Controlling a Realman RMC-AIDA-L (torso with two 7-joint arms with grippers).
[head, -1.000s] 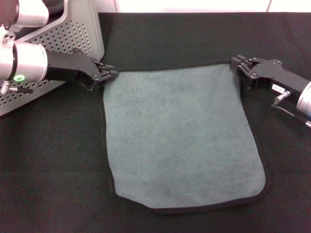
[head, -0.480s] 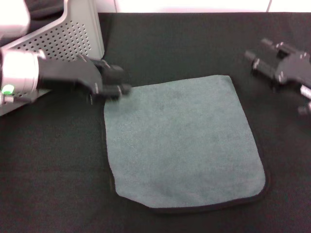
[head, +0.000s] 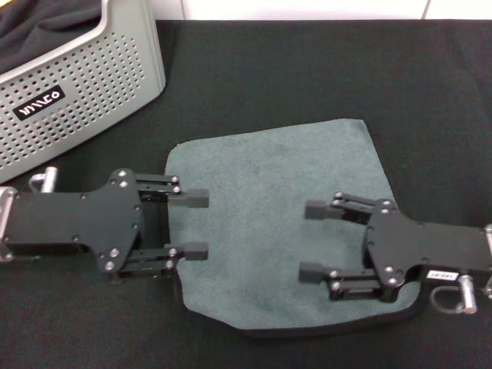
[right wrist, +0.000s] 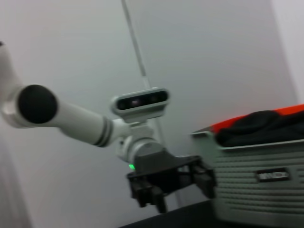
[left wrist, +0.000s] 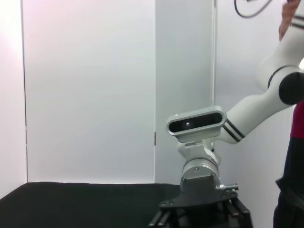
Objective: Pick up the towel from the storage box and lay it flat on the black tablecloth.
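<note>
Towel (head: 284, 231) lies spread grey-green side up on the black tablecloth (head: 307, 69), out of the box. Its near edge shows the black stitched border, curving round the near right corner; the near part of that corner is partly covered by the right hand (head: 319, 240). The far left corner looks slightly rumpled.

Both hands hang over the towel's sides, pointing inward at each other. The left hand (head: 196, 224) has its two fingers well apart and parallel, with nothing between them, tips over the towel's left edge. The right hand is likewise spread wide and holds nothing, its fingers over the towel's right half. A clear strip of towel lies between the two hands.

Around the towel the tablecloth runs bare to the right and far across the worktop, with plenty of open cloth there.

Farther off at the left stands the box (head: 84, 92), grey and perforated, black label facing out, cut off by the picture's edge. A dark cloth (head: 46, 23) sits inside it, only partly seen. The right wrist view shows the left hand (right wrist: 164, 187) beside the box (right wrist: 259, 180), with an orange-red edge above the dark heap. The left wrist view catches the right arm's camera (left wrist: 195, 121) and the tablecloth's far edge (left wrist: 71, 199) against a white wall.
</note>
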